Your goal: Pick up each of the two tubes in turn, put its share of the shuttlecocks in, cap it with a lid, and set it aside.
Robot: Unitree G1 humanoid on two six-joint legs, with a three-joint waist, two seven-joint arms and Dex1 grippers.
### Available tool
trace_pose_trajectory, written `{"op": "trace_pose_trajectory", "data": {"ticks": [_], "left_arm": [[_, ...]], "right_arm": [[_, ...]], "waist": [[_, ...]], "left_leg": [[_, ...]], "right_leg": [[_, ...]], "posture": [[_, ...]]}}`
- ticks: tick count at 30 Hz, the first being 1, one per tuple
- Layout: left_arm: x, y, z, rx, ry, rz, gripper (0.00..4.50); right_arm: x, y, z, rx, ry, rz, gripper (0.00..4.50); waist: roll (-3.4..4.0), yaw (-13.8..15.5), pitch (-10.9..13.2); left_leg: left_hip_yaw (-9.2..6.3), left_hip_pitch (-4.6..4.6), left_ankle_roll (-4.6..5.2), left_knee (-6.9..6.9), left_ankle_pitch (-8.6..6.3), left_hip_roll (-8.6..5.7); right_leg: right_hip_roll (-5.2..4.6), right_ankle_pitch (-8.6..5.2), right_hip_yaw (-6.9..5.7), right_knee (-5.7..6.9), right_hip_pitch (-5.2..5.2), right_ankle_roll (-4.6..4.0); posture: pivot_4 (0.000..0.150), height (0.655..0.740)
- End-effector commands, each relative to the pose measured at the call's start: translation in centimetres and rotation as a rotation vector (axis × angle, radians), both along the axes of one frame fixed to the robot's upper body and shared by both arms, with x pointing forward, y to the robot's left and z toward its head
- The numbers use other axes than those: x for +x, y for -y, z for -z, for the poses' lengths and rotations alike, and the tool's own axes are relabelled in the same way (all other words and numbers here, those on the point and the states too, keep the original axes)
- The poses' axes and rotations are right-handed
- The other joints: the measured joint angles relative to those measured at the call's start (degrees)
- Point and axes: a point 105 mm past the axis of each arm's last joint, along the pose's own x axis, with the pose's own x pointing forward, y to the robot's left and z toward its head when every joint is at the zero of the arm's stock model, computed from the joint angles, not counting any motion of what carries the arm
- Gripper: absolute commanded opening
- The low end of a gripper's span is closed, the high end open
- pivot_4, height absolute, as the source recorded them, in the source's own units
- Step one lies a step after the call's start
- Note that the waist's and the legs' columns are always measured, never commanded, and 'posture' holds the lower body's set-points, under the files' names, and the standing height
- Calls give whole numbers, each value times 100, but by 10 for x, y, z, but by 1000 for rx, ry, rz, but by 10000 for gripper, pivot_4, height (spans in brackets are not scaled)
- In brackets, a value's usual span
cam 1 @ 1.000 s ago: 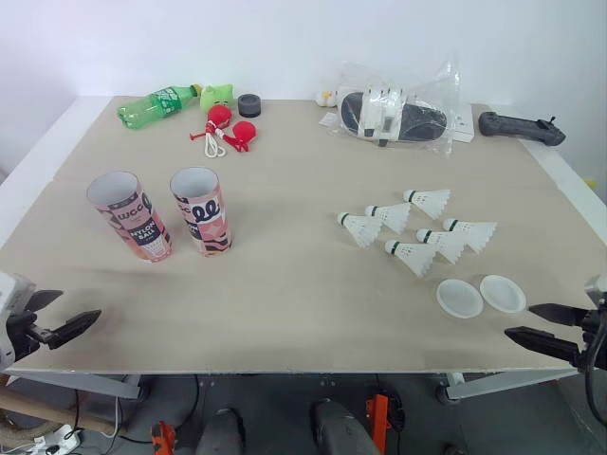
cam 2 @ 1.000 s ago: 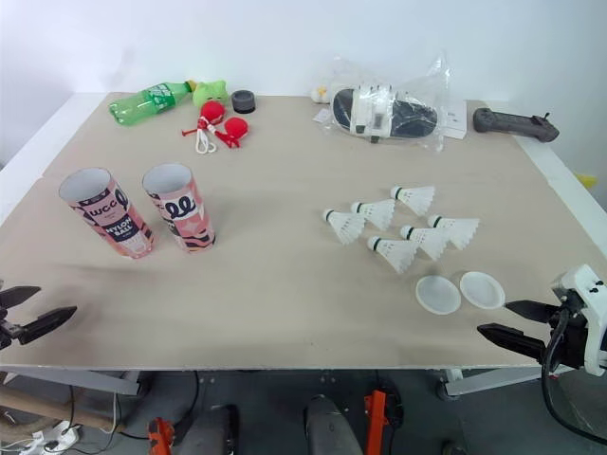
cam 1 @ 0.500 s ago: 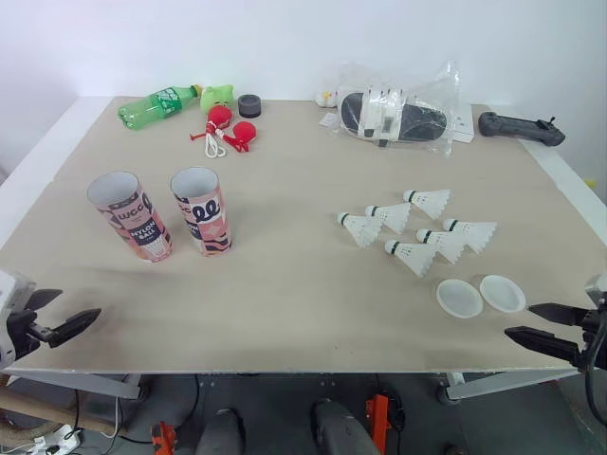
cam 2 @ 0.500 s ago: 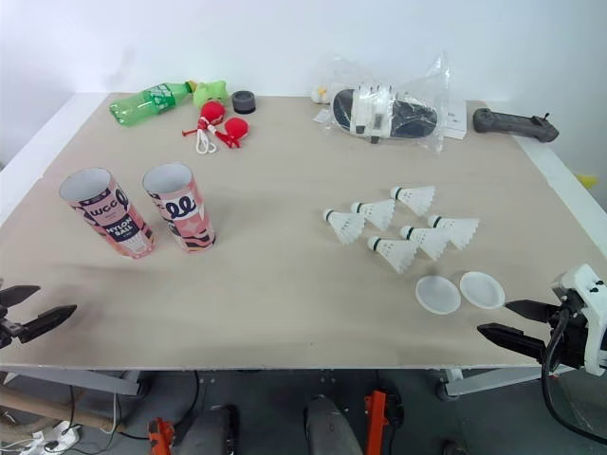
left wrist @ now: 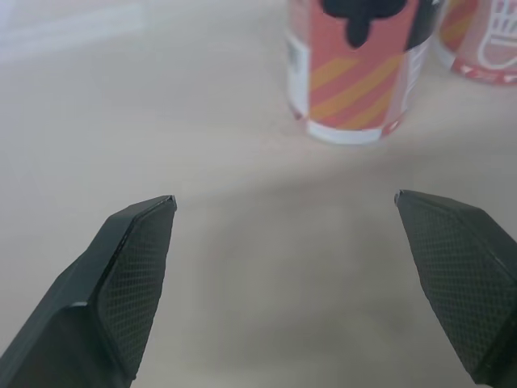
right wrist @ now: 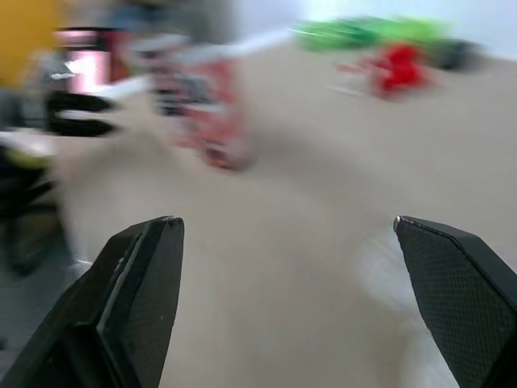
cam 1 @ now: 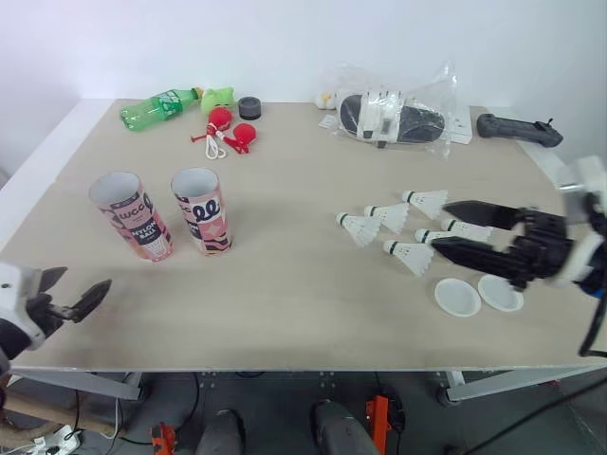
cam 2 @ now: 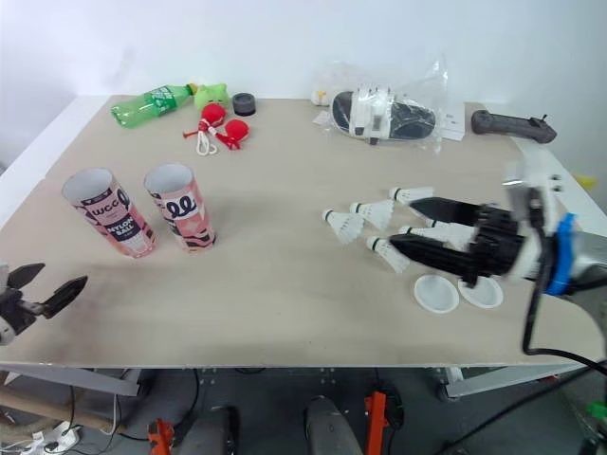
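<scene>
Two tubes stand upright, open-topped, on the left of the worktop; the shuttlecocks lie clustered at right. Both pincers gape empty: the left pincer short of the tubes, the right pincer over the shuttlecocks. Best grip a tube mid-body, squarely, so it won't tip.

Setting: a robotics test room, not a home. Evidence: a bare beige board table on a metal frame, set against a plain white wall. Loose cables lie on the floor beneath. A handheld controller sits at the far right corner. Unrelated props are laid out: green bottle, bagged device, tubes, shuttlecocks.
</scene>
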Motion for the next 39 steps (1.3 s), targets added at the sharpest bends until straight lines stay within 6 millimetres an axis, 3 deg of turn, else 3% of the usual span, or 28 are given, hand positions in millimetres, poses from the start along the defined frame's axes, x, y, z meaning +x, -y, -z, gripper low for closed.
{"op": "trace_pose_trajectory", "data": {"ticks": [1, 6, 11, 27, 39], "left_arm": [[11, 22, -4, 12, 85, 10, 45000], [28, 50, 3, -23, 155, 16, 45000], [44, 61, 5, -16, 193, 11, 45000], [95, 66, 7, -175, 229, -19, 45000], [125, 79, 8, -174, 233, 21, 45000]], "right_arm": [[-6, -41, -3, -25, 65, -125, 44592], [-9, -82, -1, -20, 127, -245, 44592], [-12, -99, 6, -15, 139, -299, 44592], [-13, -113, 7, 30, 154, -309, 44592], [-16, -117, 7, 37, 155, -310, 44592]], "waist": [[-4, 39, -2], [-6, 133, -5], [-6, 148, -5], [-6, 138, -5], [-6, 139, -5]], "left_leg": [[-4, -7, 0, 4, 0, 0], [-7, -18, -1, 14, 0, -2], [-14, -19, -1, 23, 1, -3], [-21, -16, 15, 45, 11, -2], [-28, -21, 17, 42, 12, -2]], "right_leg": [[1, 0, -1, 2, 0, 2], [0, 4, -2, 5, -2, -4], [3, 3, -5, 28, -2, -10], [13, 5, -8, 44, -1, 6], [15, 6, -9, 43, 0, 6]], "posture": [[1500, 7400], [1500, 7400], [1500, 7400], [1500, 7400], [1500, 7400]]}}
